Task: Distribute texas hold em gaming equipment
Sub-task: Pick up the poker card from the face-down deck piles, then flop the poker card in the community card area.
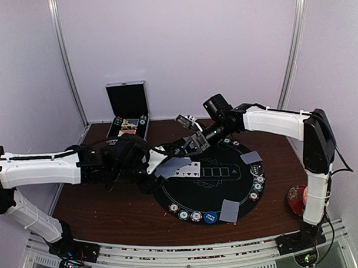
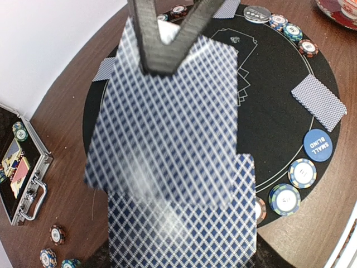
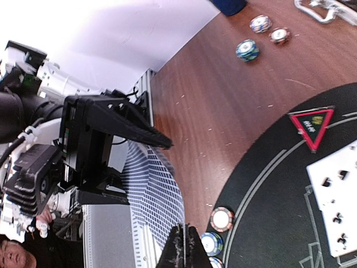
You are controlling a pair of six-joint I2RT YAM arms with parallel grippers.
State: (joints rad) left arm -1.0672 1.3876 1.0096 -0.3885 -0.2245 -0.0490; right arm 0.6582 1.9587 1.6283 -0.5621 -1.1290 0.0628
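My left gripper [image 1: 152, 166] is shut on a deck of blue-backed playing cards [image 2: 181, 223], held over the left rim of the round black poker mat [image 1: 219, 191]. Its own fingers are hidden under the deck in the left wrist view. The top card [image 2: 164, 123] is lifted off the deck at a slant. My right gripper [image 3: 183, 247] is shut on that card's far edge [image 3: 159, 192]. Face-down cards [image 1: 230, 210] [image 1: 250, 157] lie on the mat. Poker chips [image 1: 189, 216], a blue small blind button [image 2: 318, 145] and a red triangle marker [image 3: 312, 126] sit along its rim.
An open metal case [image 1: 128, 118] with chips and cards stands at the back left. Loose chips [image 3: 247, 49] lie on the wood near it. A red cup and saucer [image 1: 296, 198] sit at the right, by the right arm's base. White face-up cards [image 3: 334, 195] lie mid-mat.
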